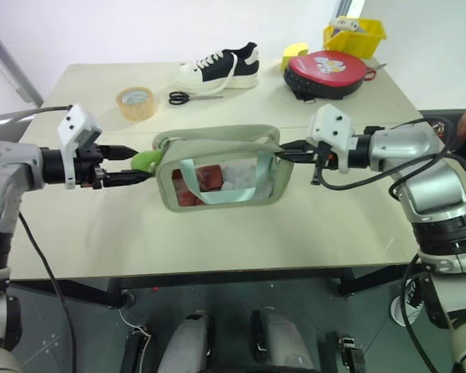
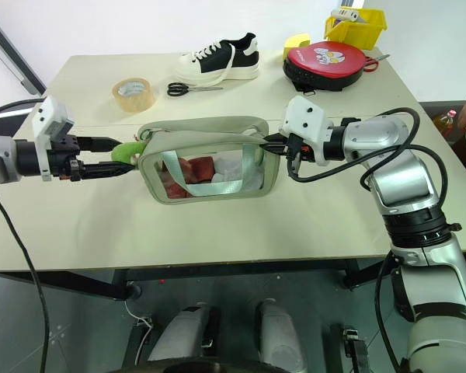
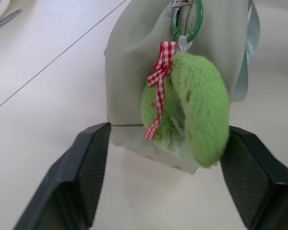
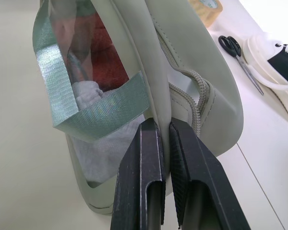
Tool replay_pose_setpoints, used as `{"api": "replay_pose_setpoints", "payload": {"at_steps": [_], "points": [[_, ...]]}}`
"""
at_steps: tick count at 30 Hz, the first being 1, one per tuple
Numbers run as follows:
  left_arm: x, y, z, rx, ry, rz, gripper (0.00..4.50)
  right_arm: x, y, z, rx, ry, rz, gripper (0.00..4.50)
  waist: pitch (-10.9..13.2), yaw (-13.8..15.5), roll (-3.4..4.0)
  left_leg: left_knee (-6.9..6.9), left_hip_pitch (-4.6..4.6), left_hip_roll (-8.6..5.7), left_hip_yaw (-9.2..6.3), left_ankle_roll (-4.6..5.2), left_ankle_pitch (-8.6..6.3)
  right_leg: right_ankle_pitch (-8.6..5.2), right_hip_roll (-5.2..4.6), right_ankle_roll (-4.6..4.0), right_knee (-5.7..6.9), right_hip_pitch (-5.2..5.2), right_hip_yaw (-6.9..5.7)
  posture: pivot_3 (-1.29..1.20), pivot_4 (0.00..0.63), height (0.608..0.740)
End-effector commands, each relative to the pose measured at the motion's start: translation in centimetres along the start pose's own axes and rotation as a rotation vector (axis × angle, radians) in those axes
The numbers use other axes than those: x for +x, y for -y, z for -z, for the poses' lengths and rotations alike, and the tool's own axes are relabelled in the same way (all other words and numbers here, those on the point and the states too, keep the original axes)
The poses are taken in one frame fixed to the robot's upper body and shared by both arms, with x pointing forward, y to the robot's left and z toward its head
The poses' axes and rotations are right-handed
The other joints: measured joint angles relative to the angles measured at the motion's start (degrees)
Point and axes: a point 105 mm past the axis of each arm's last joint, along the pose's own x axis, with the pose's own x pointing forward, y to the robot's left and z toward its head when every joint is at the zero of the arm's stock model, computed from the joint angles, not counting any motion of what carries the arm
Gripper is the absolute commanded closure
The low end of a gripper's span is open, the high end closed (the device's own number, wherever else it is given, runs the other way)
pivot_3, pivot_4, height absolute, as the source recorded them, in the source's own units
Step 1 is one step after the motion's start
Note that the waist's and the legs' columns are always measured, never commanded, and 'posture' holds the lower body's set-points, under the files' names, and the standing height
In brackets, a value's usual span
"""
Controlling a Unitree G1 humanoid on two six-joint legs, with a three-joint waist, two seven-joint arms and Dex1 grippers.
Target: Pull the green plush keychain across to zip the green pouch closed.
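Left hand [image 1: 128, 163] is released around the green plush keychain [image 3: 192, 108]; right hand [image 4: 165, 143] grasps the green pouch [image 1: 217, 167]. The pouch is still unzipped; closing the left hand on the keychain is next.

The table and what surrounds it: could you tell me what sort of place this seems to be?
Probably a robot test room, not a home: a plain table by bare white walls holds unrelated props, namely a sneaker, a tape roll, scissors and a yellow bin.
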Motion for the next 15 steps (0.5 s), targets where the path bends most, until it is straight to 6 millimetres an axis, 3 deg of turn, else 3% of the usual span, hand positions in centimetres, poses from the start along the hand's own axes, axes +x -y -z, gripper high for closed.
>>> {"api": "replay_pose_setpoints", "payload": {"at_steps": [1,2,5,10,15], "points": [[-0.7,-0.5,-1.2,0.041,0.038,-0.036,1.03,-0.2,0.1,-0.7,-0.028,0.015,0.010,4.50,0.00,-0.01,0.00,0.00,0.00,0.00,0.00,0.00,0.00,0.00,0.00,0.00,0.00,0.00,0.00,0.00,0.150,0.740],[-0.7,-0.5,-1.3,0.042,0.041,-0.033,1.03,-0.2,0.0,-0.8,-0.027,0.017,0.008,4.50,0.00,-0.01,0.00,0.00,0.00,0.00,0.00,0.00,0.00,0.00,0.00,0.00,0.00,0.00,0.00,0.00,0.150,0.740],[-0.7,-0.5,-1.7,0.049,0.056,-0.035,1.90,-0.1,-0.1,-0.8,-0.025,0.020,0.004,4.50,0.00,-0.01,0.00,0.00,0.00,0.00,0.00,0.00,0.00,0.00,0.00,0.00,0.00,0.00,0.00,0.00,0.150,0.740],[-1.3,-0.8,-3.8,0.067,0.106,-0.037,4.47,-0.1,-0.1,-0.8,-0.021,0.021,0.010,4.50,0.00,0.02,0.00,0.00,0.00,0.00,0.00,0.00,0.00,0.00,0.00,0.00,0.00,0.00,0.00,0.00,0.150,0.740],[-1.2,-1.0,-7.0,0.122,0.170,-0.030,4.47,0.0,0.0,-0.8,-0.020,0.023,0.020,4.50,0.00,-0.06,-0.01,0.01,0.00,0.00,0.00,0.00,0.00,0.00,0.01,0.01,0.00,0.01,-0.01,0.00,0.150,0.740]]}}
